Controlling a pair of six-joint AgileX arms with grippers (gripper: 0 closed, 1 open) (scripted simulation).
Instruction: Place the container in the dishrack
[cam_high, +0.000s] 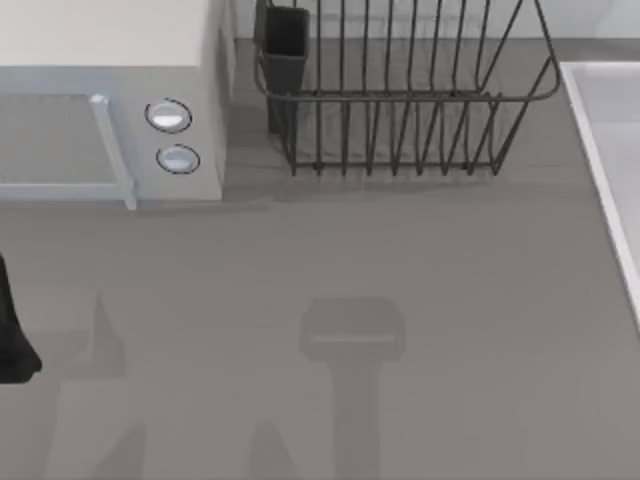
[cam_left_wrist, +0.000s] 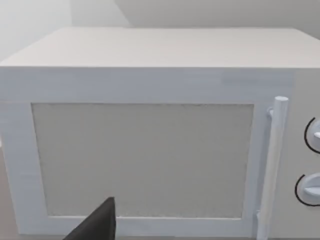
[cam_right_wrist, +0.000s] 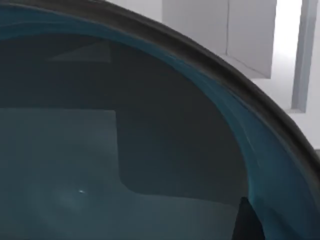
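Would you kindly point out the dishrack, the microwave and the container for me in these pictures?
dishrack (cam_high: 400, 97): top view, on its front top rail.
microwave (cam_left_wrist: 142, 159): left wrist view, on the door window.
container (cam_right_wrist: 75, 165): right wrist view, on its teal inside floor.

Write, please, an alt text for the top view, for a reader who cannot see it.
A black wire dishrack with a dark rectangular cup at its corner stands at the back of a grey table, holding nothing. A white microwave with two round knobs sits to its left, and a dark part of the left arm shows at the left edge.
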